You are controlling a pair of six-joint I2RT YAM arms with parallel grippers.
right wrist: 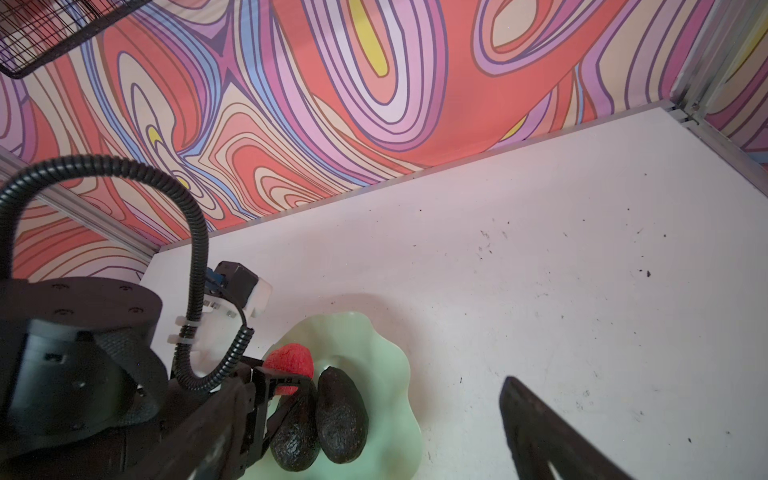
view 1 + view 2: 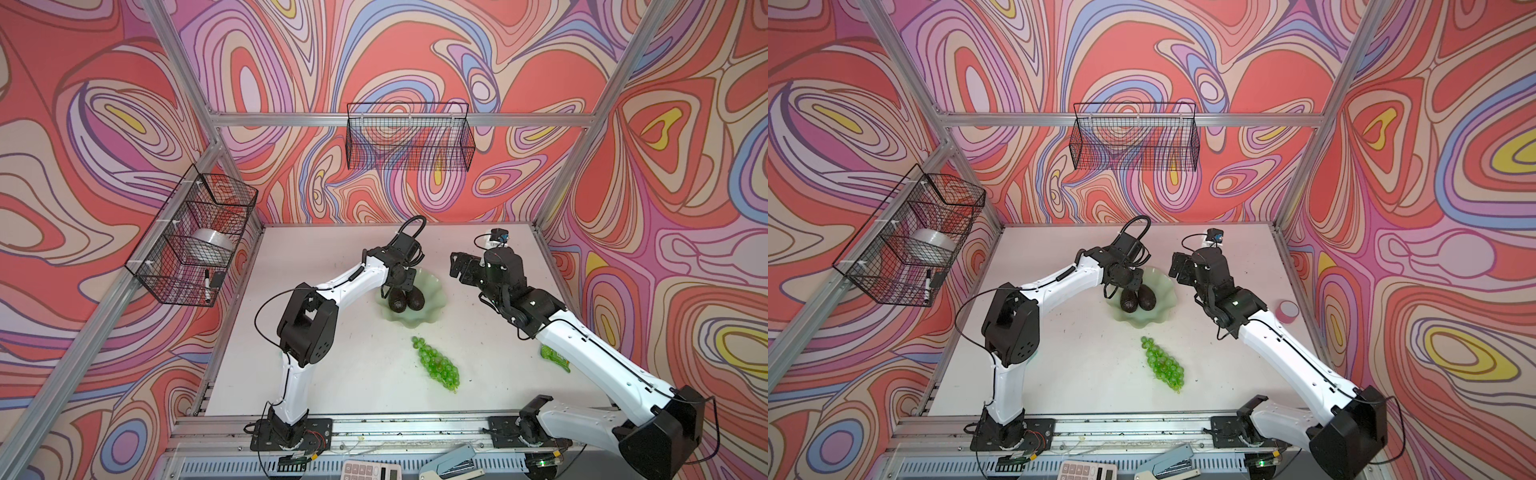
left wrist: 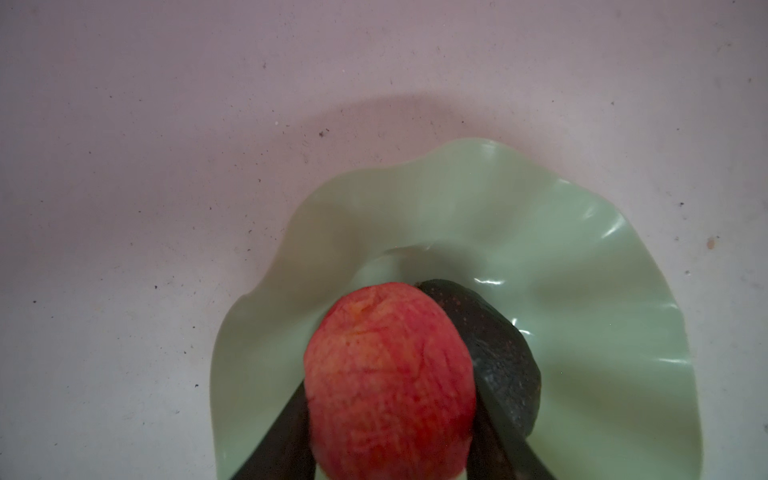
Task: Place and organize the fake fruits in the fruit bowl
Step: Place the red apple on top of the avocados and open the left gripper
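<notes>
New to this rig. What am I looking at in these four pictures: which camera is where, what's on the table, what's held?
Two robot arms stand at the near edge of a white table. Each ends in a two-finger gripper.

The two wide pictures come from one stereo camera overhead, so they show nearly the same scene. The other two come from a camera on each arm's wrist, looking along its fingers.

On the table are a pale green bowl with two avocados in it and a bunch of grapes lying outside it. There is also a green packet, partly hidden by the right arm, and a pink cylinder near the right wall.

The left gripper is shut on a red fruit, held over the bowl. The right gripper is open and empty, raised beside the bowl.
</notes>
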